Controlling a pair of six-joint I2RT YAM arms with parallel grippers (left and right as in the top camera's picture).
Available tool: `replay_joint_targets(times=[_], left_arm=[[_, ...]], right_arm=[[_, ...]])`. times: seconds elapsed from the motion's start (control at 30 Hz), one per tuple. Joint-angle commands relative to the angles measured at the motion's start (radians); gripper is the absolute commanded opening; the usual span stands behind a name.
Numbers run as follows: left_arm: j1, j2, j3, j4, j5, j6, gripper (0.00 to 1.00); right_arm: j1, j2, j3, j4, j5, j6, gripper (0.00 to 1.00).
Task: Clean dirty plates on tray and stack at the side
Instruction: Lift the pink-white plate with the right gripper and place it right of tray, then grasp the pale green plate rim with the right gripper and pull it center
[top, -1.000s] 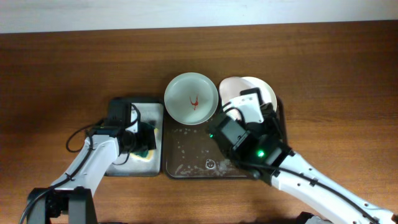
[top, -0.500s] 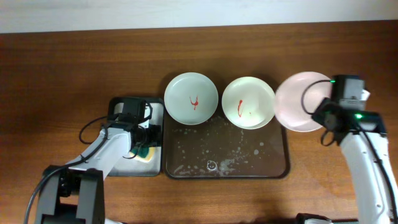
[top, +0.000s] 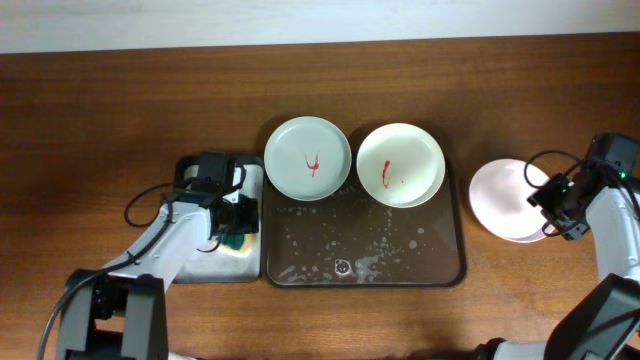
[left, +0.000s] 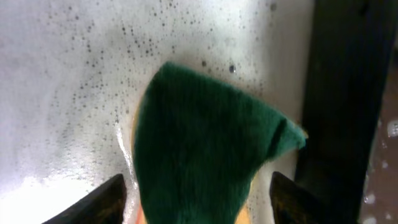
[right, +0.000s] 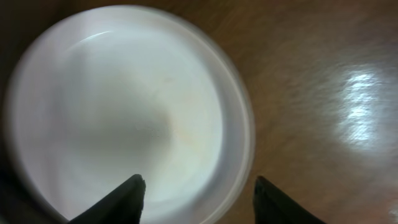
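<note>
**Table** (top: 120, 110): brown wood; carries everything listed below.

**Dark brown tray** (top: 452, 262): rectangular with rounded corners and a raised rim, at the middle of the table. Contents: suds (top: 345, 264) and scattered water drops over a wet floor, and two plates side by side at its far end.

**Pale green plate** (top: 325, 145): round and shallow, at the far left corner of the dark brown tray, overhanging the far rim. Holds one red sauce smear at its centre.

**White plate** (top: 415, 155): round and shallow, at the far right corner of the same tray, also overhanging the far rim. Holds one red streak left of centre.

**Clean white plate** (top: 505, 195): off the tray, flat on the table just beside the tray's right rim. No smear shows on it. It is blurred in the right wrist view.

**Small tray** (top: 215, 270): white-bottomed, just beside the left rim of the dark brown tray. Contents: a soapy film with fine bubbles, and a sponge.

**Sponge** (left: 205, 143): green on top, yellow beneath, lying near the small tray's right wall.

**Left gripper** (left: 198, 202): over the small tray with its fingers spread, one on each side of the sponge. A strip of white floor shows between one finger and the sponge, so it is not clamped.

**Right gripper** (right: 199, 199): above the right edge of the clean white plate, fingers spread wide with nothing between them.
</note>
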Motion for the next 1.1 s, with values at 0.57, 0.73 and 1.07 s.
replay_joint_targets(times=[0.57,0.73,1.07], left_arm=[[-0.004,-0.021,-0.066,-0.099,0.042,-0.018,0.00],[-0.004,-0.021,-0.066,-0.099,0.042,-0.024,0.00],[-0.004,-0.021,-0.066,-0.088,0.042,-0.024,0.00]], right_arm=[[0.902,0.219,0.095,0.316,-0.271,0.011,0.49],[0.916,0.338,0.095,0.425,-0.258,0.167,0.31],[0.914,0.340,0.098,0.300,-0.312,0.188,0.05]])
